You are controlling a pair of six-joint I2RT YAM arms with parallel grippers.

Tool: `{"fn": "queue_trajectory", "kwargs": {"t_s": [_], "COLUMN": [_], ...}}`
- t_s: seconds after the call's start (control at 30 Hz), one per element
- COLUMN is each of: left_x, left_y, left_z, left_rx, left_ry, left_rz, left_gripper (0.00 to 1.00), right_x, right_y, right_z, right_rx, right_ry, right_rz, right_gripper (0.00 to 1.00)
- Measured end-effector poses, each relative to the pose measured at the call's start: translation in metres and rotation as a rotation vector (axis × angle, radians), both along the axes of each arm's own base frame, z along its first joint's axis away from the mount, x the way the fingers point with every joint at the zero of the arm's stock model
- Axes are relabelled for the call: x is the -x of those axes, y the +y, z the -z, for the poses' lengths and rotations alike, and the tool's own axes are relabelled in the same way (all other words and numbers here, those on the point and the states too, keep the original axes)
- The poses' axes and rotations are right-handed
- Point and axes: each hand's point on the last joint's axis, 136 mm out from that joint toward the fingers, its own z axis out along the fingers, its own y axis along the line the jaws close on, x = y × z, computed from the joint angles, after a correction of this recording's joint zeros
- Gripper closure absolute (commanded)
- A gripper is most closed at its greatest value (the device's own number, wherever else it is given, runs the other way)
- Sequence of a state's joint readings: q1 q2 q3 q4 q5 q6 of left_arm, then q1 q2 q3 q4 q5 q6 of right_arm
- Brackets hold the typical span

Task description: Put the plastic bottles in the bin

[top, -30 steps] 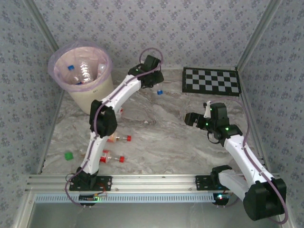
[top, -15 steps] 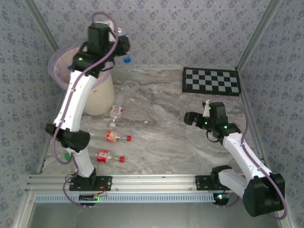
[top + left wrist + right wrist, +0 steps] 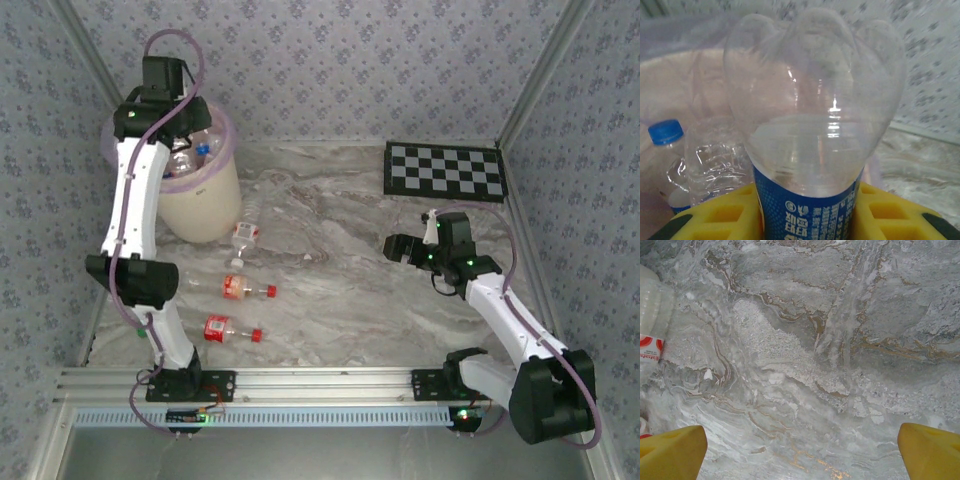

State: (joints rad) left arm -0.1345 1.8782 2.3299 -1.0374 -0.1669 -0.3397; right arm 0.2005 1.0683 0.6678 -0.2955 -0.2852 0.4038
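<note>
Plastic bottles (image 3: 245, 289) first: from the top camera, three lie on the marble table (image 3: 340, 290) just in front of the bin (image 3: 205, 205), with more inside it. Left arm (image 3: 135, 190) stretches up over the bin's rim. Right gripper (image 3: 393, 245) hangs over bare table, well apart from the bottles.

Left wrist cam: left gripper (image 3: 810, 217) has its yellow fingers (image 3: 725, 217) clamped on a blue-label bottle (image 3: 815, 115), base pointing away, above the bin. A blue-capped bottle (image 3: 667, 137) sits down inside.

Right wrist cam: jaws spread wide over the marble, and a red-label bottle (image 3: 652, 315) lies at the left edge.
</note>
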Motion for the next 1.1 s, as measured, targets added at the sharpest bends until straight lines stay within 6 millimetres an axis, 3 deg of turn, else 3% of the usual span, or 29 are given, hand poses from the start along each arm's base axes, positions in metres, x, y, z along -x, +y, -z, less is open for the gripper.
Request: {"fn": "queue_trajectory", "kwargs": {"t_s": [0.1,0.23,0.33,0.43,0.5,0.73,0.87,1.0,1.1], "left_x": [-0.006,-0.010,-0.009,-0.010,-0.010,-0.008,-0.006,-0.005,0.005], "left_y": [0.002,0.001,0.001,0.002,0.003,0.002,-0.003,-0.010,-0.012], "left_z": [0.029,0.057,0.061,0.053,0.043,0.027,0.056,0.100,0.105], "left_rx": [-0.021,-0.060,-0.084,-0.098,-0.106,-0.107,-0.087,-0.072,-0.038], "left_ry": [0.080,0.161,0.181,0.160,0.133,0.079,0.131,0.196,0.169], "left_rz": [0.006,0.041,0.061,0.071,0.072,0.082,0.102,0.115,0.110], "left_gripper": [0.76,0.44,0.17,0.08,0.13,0.61,0.78,0.84,0.86], "right_x": [0.000,0.001,0.001,0.001,0.001,-0.004,-0.003,-0.002,-0.002], "right_y": [0.000,0.000,0.000,0.000,0.000,0.004,0.008,0.011,0.012], "right_z": [-0.001,-0.003,-0.003,-0.002,-0.001,0.009,0.014,0.014,0.014], "right_rx": [-0.001,-0.002,-0.002,-0.002,-0.004,-0.016,-0.019,-0.019,-0.019], "right_ry": [-0.005,-0.010,-0.011,-0.010,-0.005,0.028,0.043,0.044,0.044], "right_rz": [0.000,0.001,0.001,0.001,0.003,0.006,-0.007,-0.017,-0.020], "right_gripper": [0.00,0.00,0.00,0.00,0.00,0.00,0.00,0.00,0.00]}}
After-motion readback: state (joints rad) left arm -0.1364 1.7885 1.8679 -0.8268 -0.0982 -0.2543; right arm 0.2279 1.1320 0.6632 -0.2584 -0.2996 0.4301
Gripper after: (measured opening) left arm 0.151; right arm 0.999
